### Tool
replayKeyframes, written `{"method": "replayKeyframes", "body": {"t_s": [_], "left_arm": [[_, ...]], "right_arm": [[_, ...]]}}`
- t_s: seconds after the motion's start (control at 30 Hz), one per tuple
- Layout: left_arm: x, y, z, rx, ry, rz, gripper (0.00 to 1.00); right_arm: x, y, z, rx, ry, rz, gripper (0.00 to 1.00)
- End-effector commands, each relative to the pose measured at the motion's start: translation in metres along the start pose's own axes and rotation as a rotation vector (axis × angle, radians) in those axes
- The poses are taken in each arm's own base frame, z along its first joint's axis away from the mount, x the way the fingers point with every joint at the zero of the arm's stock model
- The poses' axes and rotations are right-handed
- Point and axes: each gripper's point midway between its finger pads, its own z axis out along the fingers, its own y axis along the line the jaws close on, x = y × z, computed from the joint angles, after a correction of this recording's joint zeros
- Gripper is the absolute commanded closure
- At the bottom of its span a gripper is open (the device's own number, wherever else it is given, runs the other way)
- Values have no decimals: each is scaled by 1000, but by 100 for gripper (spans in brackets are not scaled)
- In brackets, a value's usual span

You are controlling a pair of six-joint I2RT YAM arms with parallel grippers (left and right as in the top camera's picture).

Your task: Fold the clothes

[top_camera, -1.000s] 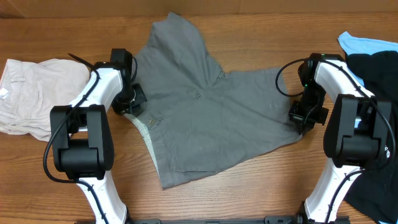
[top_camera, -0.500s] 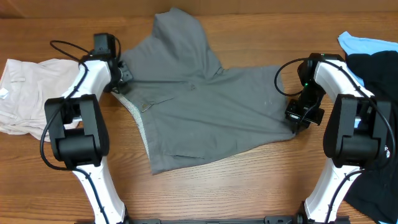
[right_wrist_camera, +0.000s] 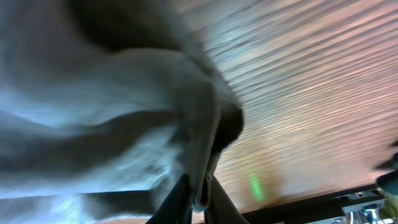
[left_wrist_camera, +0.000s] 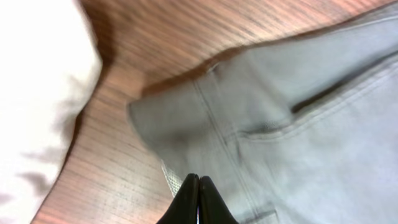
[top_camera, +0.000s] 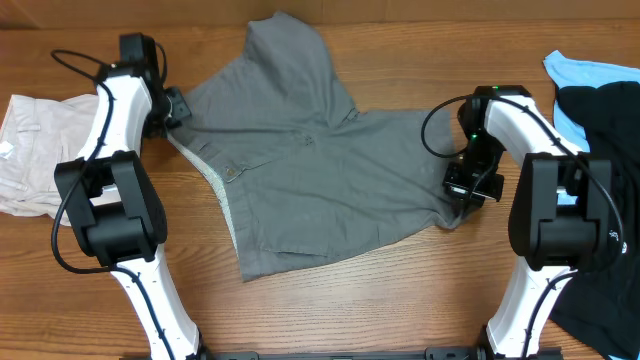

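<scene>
Grey shorts [top_camera: 320, 170] lie spread and unfolded on the worktop [top_camera: 300, 310]. The left gripper [top_camera: 172, 108] jaws clench the shorts' waistband corner. At the opposite leg hem the right gripper [top_camera: 462, 190] jaws pinch cloth. No fold is made yet.

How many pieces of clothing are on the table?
4: grey shorts in the middle, cream garment far left, light-blue garment and black garment far right; more may lie off-frame.

soft cream cloth piece [top_camera: 35, 150] far left | light-blue cloth [top_camera: 590, 72] far right, touching black cloth [top_camera: 610, 120] | brown wooden table [top_camera: 330, 320] under all
</scene>
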Motion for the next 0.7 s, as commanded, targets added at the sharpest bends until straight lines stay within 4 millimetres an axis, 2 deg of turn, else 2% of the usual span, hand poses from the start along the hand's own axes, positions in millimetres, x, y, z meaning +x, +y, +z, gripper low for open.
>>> {"method": "replayKeyframes", "body": {"t_s": [0.0, 0.07, 0.1, 0.13, 0.17, 0.2, 0.23, 0.27, 0.33, 0.37, 0.43, 0.47, 0.5, 0.67], "left_arm": [[-10, -31, -39, 148, 14, 41, 96], [4, -50, -59, 265, 88, 69, 96], [15, -58, -67, 314, 140, 78, 94], [27, -62, -70, 332, 189, 79, 87], [38, -62, -72, 329, 236, 78, 78], [52, -60, -72, 305, 285, 86, 50], [61, -57, -70, 281, 318, 94, 37], [72, -55, -69, 253, 351, 99, 30], [89, -54, -65, 215, 405, 115, 28], [108, -57, -59, 191, 462, 135, 28], [126, -61, -52, 173, 510, 155, 29], [142, -64, -45, 159, 547, 175, 29], [151, -67, -38, 147, 563, 185, 29], [189, -65, -6, 50, 604, 176, 29]], "right_arm": [[-5, -19, -17, 3, -72, 51, 87], [-9, -25, -26, 9, -112, 57, 62], [-12, -28, -32, 12, -139, 62, 43], [-15, -29, -37, 3, -159, 66, 34], [-19, -28, -43, -9, -184, 70, 27], [-25, -26, -50, -26, -214, 67, 21], [-31, -22, -58, -47, -244, 59, 15], [-36, -16, -64, -76, -269, 28, 14], [-50, 9, -84, -189, -348, -103, 13], [-60, 42, -109, -327, -439, -246, 11], [-68, 71, -134, -437, -536, -360, 9], [-73, 87, -147, -484, -594, -407, 14], [-75, 102, -158, -528, -642, -450, 14], [-89, 152, -181, -594, -797, -572, 14]]}}
